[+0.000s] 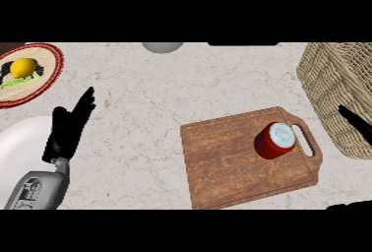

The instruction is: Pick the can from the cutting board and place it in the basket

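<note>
Marbled pale counter (145, 98) carries a wooden cutting board (225, 162); a red can (276, 141) stands on the board beside its handle slot; right of the board sits a woven basket (334, 83); far left of the board, a lemon (23, 67) rests on a red-rimmed plate (51, 74); the left hand (69, 128) rests with fingers straight and together; the right hand (354, 122) barely shows, its fingers impossible to judge.

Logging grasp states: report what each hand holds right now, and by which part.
Nothing is held. The left hand is open, fingers straight, above the counter. Only a sliver of the right hand shows, apart from the can on the cutting board.
</note>
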Robot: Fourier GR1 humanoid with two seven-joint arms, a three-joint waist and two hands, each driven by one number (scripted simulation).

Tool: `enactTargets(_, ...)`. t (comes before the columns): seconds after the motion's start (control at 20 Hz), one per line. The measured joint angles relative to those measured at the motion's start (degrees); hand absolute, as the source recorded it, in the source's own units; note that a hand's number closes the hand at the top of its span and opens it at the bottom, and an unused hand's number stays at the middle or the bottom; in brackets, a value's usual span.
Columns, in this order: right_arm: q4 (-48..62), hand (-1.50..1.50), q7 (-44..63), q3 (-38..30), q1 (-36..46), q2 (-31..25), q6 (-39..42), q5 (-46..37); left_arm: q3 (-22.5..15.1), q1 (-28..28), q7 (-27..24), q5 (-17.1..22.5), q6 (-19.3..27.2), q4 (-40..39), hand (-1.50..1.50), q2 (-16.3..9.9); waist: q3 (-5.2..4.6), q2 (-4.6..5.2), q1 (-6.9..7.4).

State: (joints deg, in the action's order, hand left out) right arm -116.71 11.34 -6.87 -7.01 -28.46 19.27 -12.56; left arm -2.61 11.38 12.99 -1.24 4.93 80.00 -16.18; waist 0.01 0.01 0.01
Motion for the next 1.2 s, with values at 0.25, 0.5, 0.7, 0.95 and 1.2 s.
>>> enactTargets(0.25,3.99,-1.5,-2.61,2.61,1.56,4.08,-0.8,-5.52,1.57,0.2,0.36,-0.16,-1.86,0.25,0.0,0.12,0.0,-0.01,0.01)
enactTargets(0.5,8.3,-1.5,-4.97,3.48,3.98,7.25,-1.68,-10.01,2.76,1.48,-0.23,-1.43,-2.72,-1.45,0.0,1.37,0.0,0.0,-0.03)
enactTargets(0.7,9.04,-1.5,-4.53,4.67,5.26,9.74,-1.92,-12.75,3.44,1.43,0.03,-2.68,-2.97,-1.11,0.0,2.06,-0.01,-0.01,-0.06)
enactTargets(0.95,12.08,-1.5,-5.54,5.42,7.4,12.23,-2.28,-15.11,4.01,1.18,-0.87,-3.88,-3.38,-1.84,0.0,3.41,-0.01,-0.02,-0.04)
enactTargets(1.2,16.19,-1.5,-6.94,5.99,9.28,14.05,-3.19,-17.8,3.77,0.33,1.21,-5.18,-3.69,0.97,0.0,4.48,0.0,-0.02,0.02)
